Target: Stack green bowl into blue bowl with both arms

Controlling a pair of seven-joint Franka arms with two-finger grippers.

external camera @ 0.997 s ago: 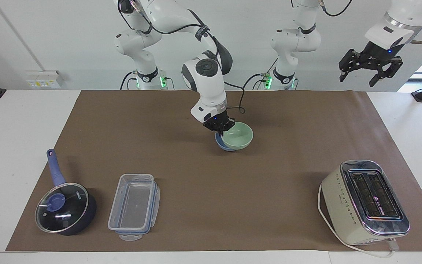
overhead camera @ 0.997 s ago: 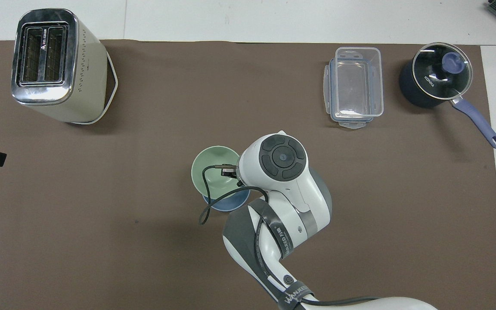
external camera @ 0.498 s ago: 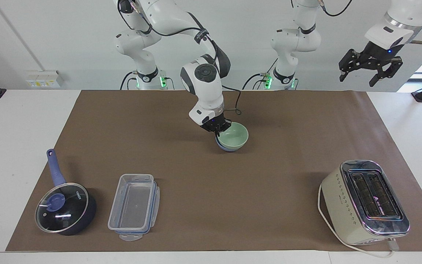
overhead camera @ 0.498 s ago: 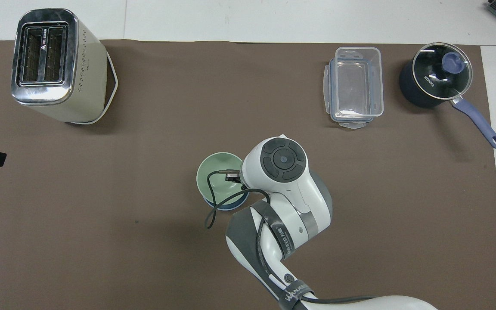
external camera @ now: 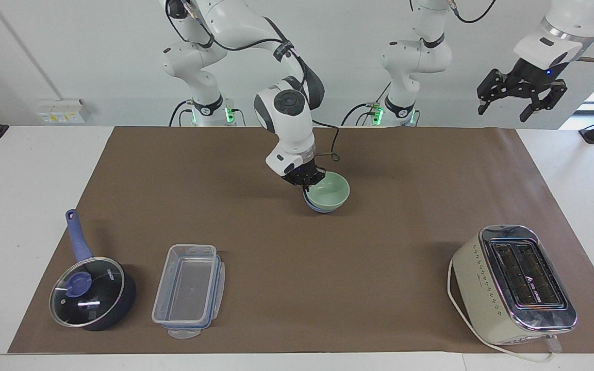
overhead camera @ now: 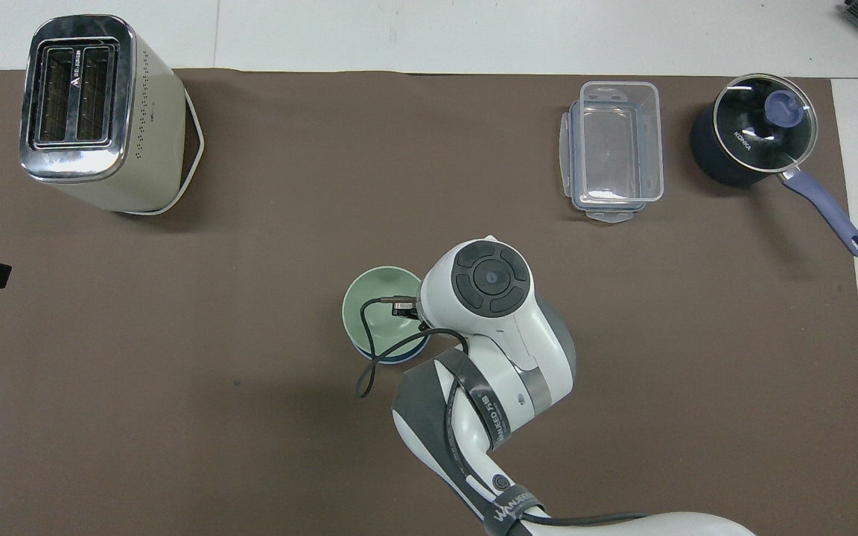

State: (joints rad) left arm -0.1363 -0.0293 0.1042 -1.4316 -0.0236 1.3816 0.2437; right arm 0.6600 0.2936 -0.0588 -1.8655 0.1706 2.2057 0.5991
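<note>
The pale green bowl [external camera: 332, 189] [overhead camera: 374, 305] sits upright inside the blue bowl [external camera: 316, 209] [overhead camera: 389, 356] near the middle of the brown mat. Only a thin blue edge shows under it. My right gripper [external camera: 308, 183] is shut on the green bowl's rim, on the side toward the right arm's end. The right arm's wrist covers it in the overhead view. My left gripper [external camera: 522, 98] waits open and high up over the left arm's end of the table, holding nothing.
A cream toaster [external camera: 513, 283] [overhead camera: 94, 112] stands on the mat at the left arm's end, farther from the robots than the bowls. A clear plastic container [external camera: 188, 288] [overhead camera: 614, 149] and a dark lidded saucepan [external camera: 91, 293] [overhead camera: 757, 138] sit at the right arm's end.
The right gripper brought the tilted green bowl down and over, settling it level in the blue bowl. Little has moved in the last half second. The left arm stayed still.
</note>
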